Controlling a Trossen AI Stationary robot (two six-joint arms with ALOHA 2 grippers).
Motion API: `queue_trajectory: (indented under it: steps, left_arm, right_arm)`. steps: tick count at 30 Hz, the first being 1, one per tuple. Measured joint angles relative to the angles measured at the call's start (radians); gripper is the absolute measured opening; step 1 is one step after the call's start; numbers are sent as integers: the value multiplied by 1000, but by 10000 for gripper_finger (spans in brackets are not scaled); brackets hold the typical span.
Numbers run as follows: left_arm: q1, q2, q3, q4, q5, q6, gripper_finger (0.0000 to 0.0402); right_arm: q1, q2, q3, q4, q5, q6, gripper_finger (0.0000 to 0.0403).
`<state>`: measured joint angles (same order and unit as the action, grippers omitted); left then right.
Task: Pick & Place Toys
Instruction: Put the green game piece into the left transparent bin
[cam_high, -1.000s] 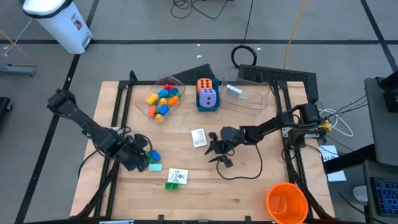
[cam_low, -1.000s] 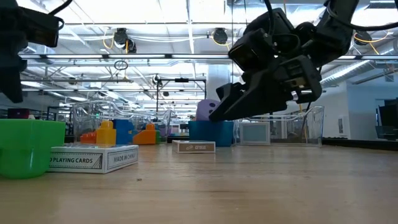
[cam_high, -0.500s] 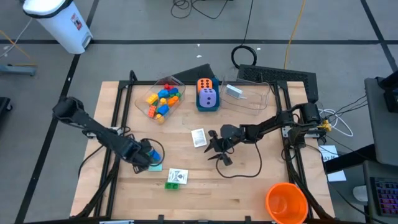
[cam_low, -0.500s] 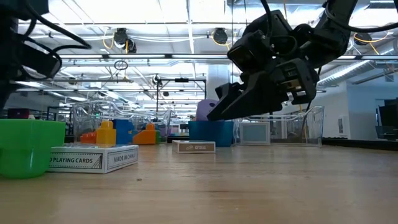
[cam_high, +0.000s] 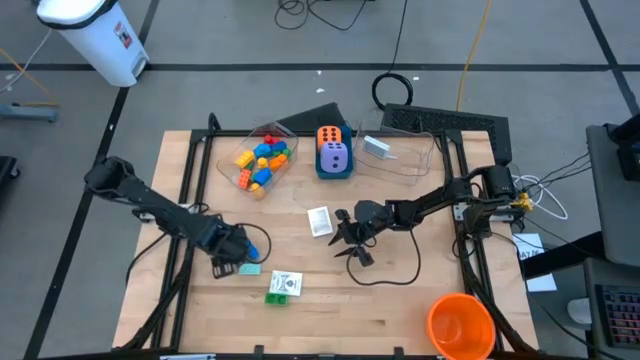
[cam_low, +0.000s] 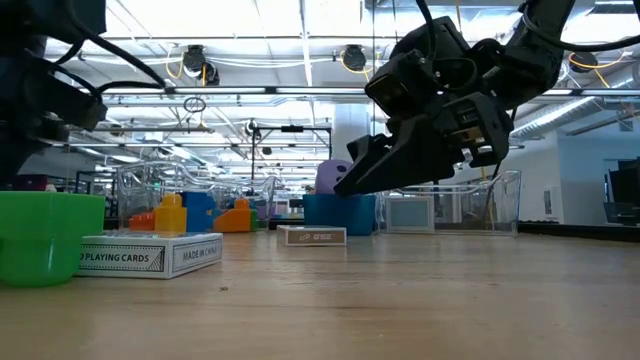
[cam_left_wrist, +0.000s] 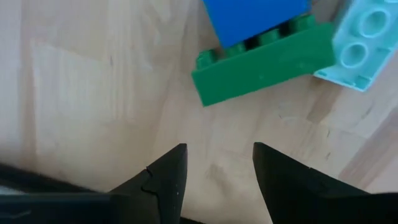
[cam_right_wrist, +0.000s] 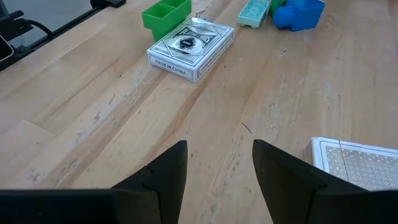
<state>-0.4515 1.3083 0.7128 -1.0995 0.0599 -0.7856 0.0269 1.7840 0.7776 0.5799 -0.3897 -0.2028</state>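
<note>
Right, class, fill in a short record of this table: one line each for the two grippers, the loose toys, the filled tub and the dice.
left gripper: open, empty, just short of a green brick
blue brick: beside the green brick
pale teal brick: beside them
right gripper: open, empty, above bare wood at mid-table
card box: flat on the table, green brick against it
clear tub: holds mixed coloured bricks
dice: orange die and purple die in a blue box
</note>
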Motion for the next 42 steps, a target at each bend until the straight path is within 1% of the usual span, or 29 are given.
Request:
queue_trajectory:
  steps: [3, 8, 12, 16, 19, 26, 31, 36, 42]
  left_arm:
    - [16, 0, 0, 5, -2, 90, 198]
    - [37, 0, 0, 2, -10, 322, 209]
    - [42, 0, 0, 8, -65, 401, 202]
    - [41, 0, 0, 113, -109, 461, 188]
    - [41, 0, 0, 209, -113, 552, 175]
    - [41, 1, 0, 214, -113, 564, 151]
    - [41, 1, 0, 214, -113, 563, 149]
    - [41, 1, 0, 214, -112, 563, 165]
    - [41, 1, 0, 214, -103, 563, 209]
  right_arm:
    - [0, 0, 0, 0, 0, 0, 176]
    - [0, 0, 0, 0, 0, 0, 172]
    - [0, 0, 0, -5, 0, 0, 174]
    - [0, 0, 0, -13, 0, 0, 175]
    - [0, 0, 0, -21, 0, 0, 173]
    - [0, 0, 0, -32, 0, 0, 174]
    - [0, 0, 0, -32, 0, 0, 170]
    - [0, 0, 0, -32, 0, 0, 169]
    - [0, 0, 0, -32, 0, 0, 169]
